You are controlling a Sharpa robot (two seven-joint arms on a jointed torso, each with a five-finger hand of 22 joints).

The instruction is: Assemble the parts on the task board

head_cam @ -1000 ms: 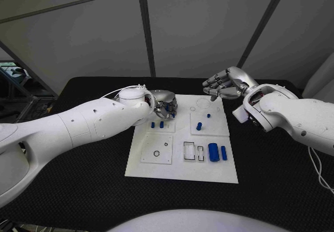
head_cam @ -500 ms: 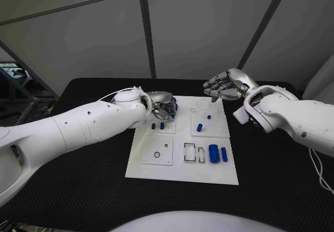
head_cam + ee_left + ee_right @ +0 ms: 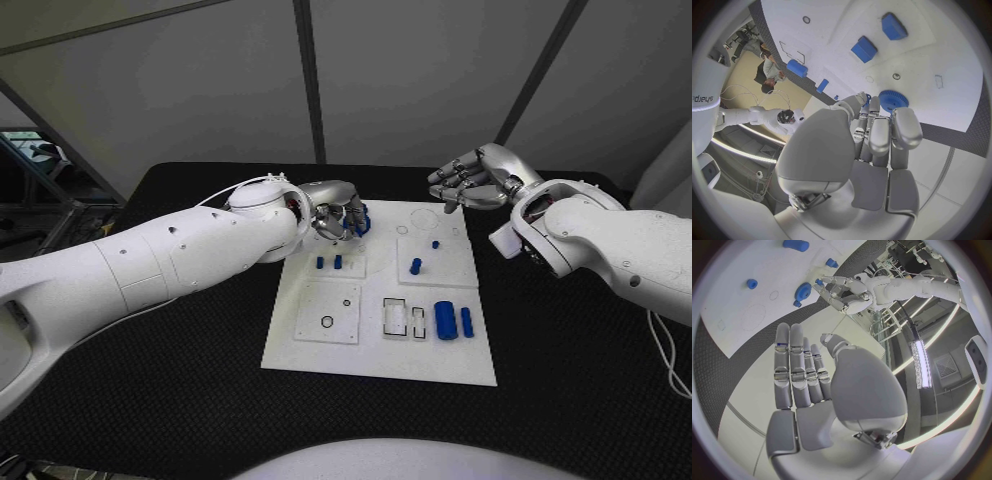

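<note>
Item: blue gear, toothed round piece. Location: just beyond my left hand's fingertips, on the far-left corner of the white board, about eleven o'clock from the board's middle. In the left wrist view it lies on the board beyond my fingers, not pinched, flat face toward the board.

Item: my left hand. State: curled beside the gear, a small blue piece at the fingertips, reaching in from nine o'clock.

Item: two small blue pegs, standing just below the left hand, toward six o'clock from it.

Item: short blue peg, right of those, at about three o'clock from them; a smaller blue stub just beyond it.

Item: large blue cylinder and thin blue bar, lying side by side at the board's right, long axes running twelve to six.

Item: my right hand. State: empty, fingers loosely bent and apart, off the board's far-right corner at one o'clock.

Key relation: the gear, already down on the board, lies toward three o'clock of my left hand; the left is the nearer, loaded hand.
</note>
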